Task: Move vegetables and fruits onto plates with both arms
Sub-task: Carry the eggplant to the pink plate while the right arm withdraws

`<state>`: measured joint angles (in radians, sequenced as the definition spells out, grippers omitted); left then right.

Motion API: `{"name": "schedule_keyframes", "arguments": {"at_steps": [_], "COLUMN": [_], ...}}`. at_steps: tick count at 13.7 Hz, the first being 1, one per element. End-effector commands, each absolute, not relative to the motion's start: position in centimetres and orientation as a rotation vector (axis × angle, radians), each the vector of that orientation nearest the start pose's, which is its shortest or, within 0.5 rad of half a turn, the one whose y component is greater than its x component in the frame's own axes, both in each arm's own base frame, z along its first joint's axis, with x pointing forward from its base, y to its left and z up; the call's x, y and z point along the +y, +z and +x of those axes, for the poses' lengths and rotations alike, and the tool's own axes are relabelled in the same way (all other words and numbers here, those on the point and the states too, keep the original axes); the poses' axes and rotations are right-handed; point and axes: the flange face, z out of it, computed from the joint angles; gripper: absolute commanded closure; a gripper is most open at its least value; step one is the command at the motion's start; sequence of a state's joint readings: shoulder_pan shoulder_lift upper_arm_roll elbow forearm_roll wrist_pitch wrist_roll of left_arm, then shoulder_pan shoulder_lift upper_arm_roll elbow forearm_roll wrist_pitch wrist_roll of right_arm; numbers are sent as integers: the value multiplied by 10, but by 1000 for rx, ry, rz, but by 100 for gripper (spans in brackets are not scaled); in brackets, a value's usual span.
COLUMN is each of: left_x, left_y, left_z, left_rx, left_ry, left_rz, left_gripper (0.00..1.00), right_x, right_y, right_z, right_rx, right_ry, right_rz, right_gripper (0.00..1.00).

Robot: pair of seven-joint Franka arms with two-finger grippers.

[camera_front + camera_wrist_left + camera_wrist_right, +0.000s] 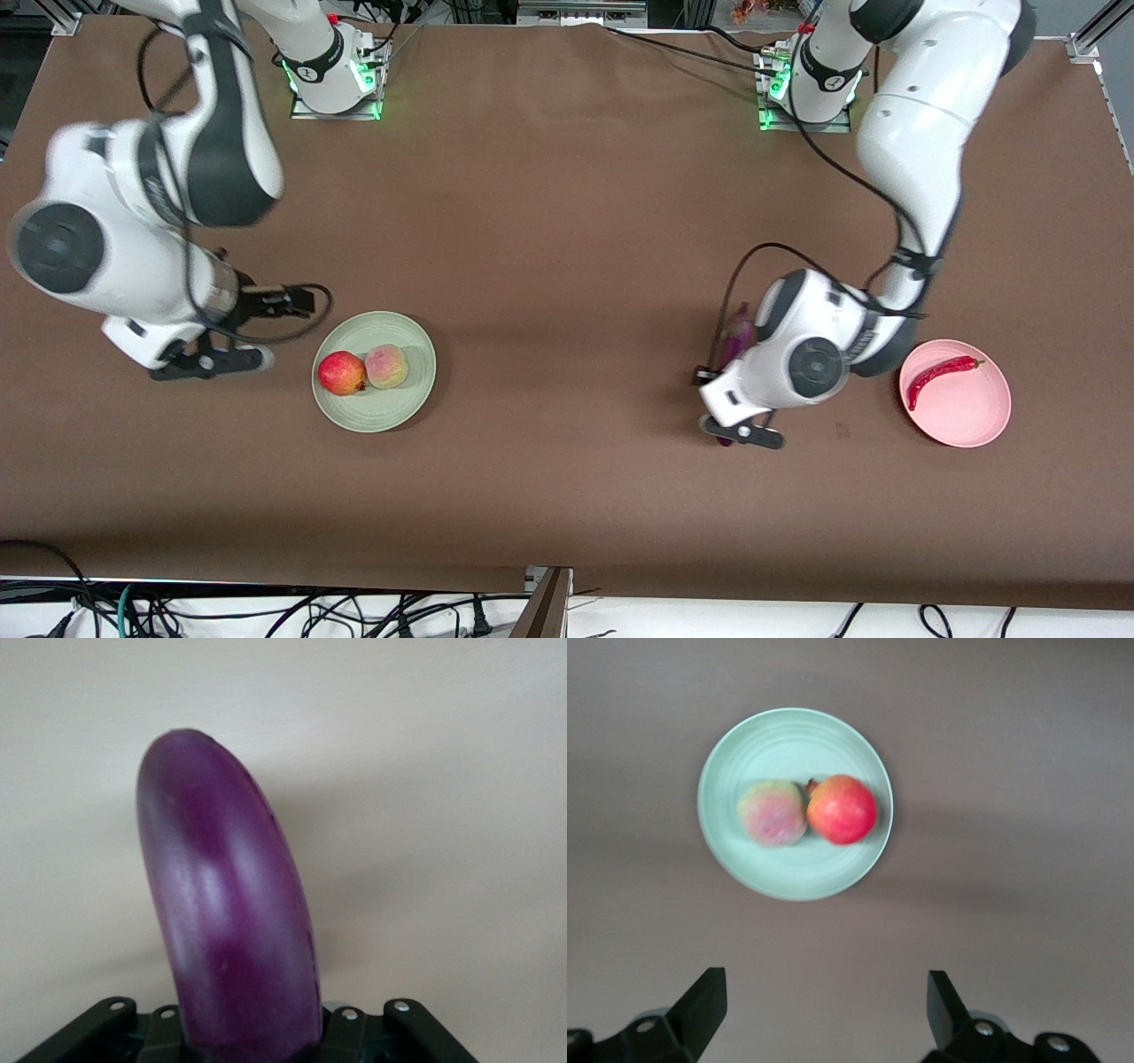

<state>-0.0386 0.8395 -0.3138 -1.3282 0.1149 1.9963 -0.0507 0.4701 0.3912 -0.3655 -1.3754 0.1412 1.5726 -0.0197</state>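
The purple eggplant [226, 904] is gripped in my left gripper [248, 1036], which is shut on it. In the front view its ends [737, 332] stick out from under the left hand, low over the table beside the pink plate [966, 412]. The red chili [939, 372] lies in that pink plate. The red fruit [342, 372] and the peach-like fruit [387, 366] sit side by side on the mint green plate [381, 412]. My right gripper [824, 1005] is open and empty, over the table beside the green plate [797, 744] toward the right arm's end.
The brown table [567, 266] bears only the two plates. The arms' bases [337, 80] stand along its edge farthest from the front camera. Cables [266, 611] lie below the table's near edge.
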Motion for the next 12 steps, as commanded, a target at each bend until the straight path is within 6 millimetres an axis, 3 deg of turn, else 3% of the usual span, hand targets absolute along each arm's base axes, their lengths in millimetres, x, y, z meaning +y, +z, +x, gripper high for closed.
{"name": "schedule_keyframes", "arguments": {"at_steps": [1, 4, 6, 8, 9, 11, 12], "left_x": [-113, -23, 35, 77, 103, 143, 161], "left_y": [256, 259, 257, 246, 240, 227, 221], "left_z": [704, 706, 703, 699, 695, 687, 688], "left_rx": [627, 765, 855, 958, 993, 1113, 1138], "left_ry": [344, 423, 419, 415, 421, 429, 396], "left_rz": [-3209, -3208, -3202, -3187, -3168, -3125, -3093], "left_gripper": [100, 100, 100, 100, 100, 100, 100], "right_x": [86, 68, 40, 35, 26, 54, 55], "right_y": [537, 559, 595, 607, 604, 602, 600], "right_z": [605, 585, 568, 553, 543, 538, 539], "right_rx": [-216, -263, -173, -172, -151, -239, -234], "right_ry": [317, 276, 158, 140, 139, 159, 166], "right_rz": [-3035, -3165, -3174, -3177, -3179, -3187, -3183], "right_gripper": [0, 0, 0, 0, 0, 0, 0]}}
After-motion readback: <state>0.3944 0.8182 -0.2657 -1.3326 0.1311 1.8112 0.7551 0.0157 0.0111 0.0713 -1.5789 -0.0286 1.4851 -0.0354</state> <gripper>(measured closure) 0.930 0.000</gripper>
